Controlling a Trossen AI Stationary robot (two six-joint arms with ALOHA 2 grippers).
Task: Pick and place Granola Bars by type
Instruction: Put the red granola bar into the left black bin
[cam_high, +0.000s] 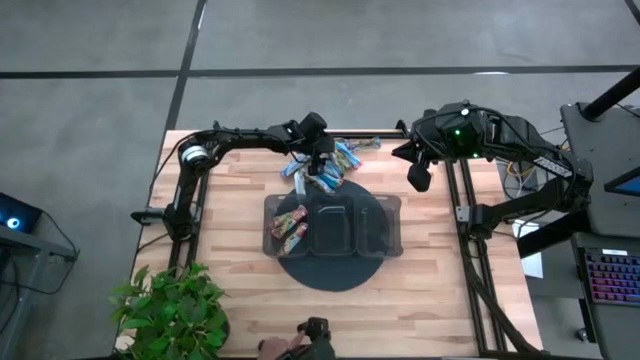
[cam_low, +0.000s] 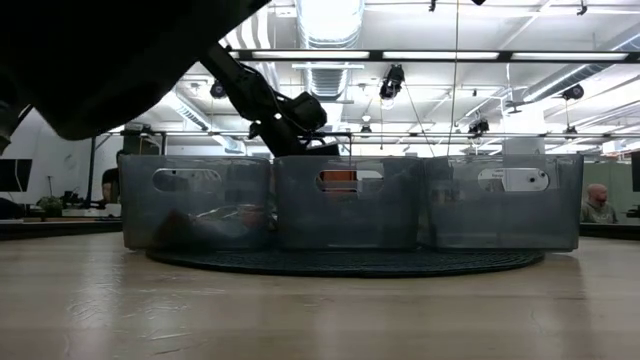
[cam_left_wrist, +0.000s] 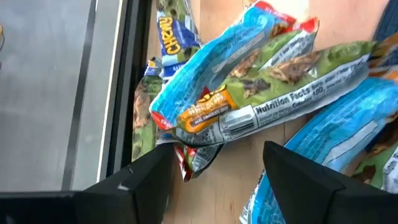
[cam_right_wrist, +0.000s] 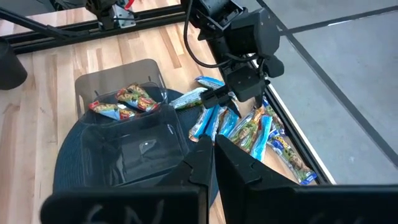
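Wooden bench (cam_high: 240, 270): few bars fill the tray's (cam_high: 392, 215) left-edge compartment; left gripper (cam_high: 318, 168), fingers spread, hovers over the far-edge Granola Bars (cam_high: 335, 165); right gripper (cam_high: 419, 178) clenched, empty.

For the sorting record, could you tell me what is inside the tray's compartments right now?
The tray holds a few reddish-orange bars in its left compartment. The other two compartments look empty from above. Whether bars lie under those visible ones cannot be seen.

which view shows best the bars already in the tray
The right wrist view: the reddish bars lie unobstructed in one end compartment of the tray. The high view shows them smaller. The low view gives only a dim shape through the wall. The left wrist view misses them.
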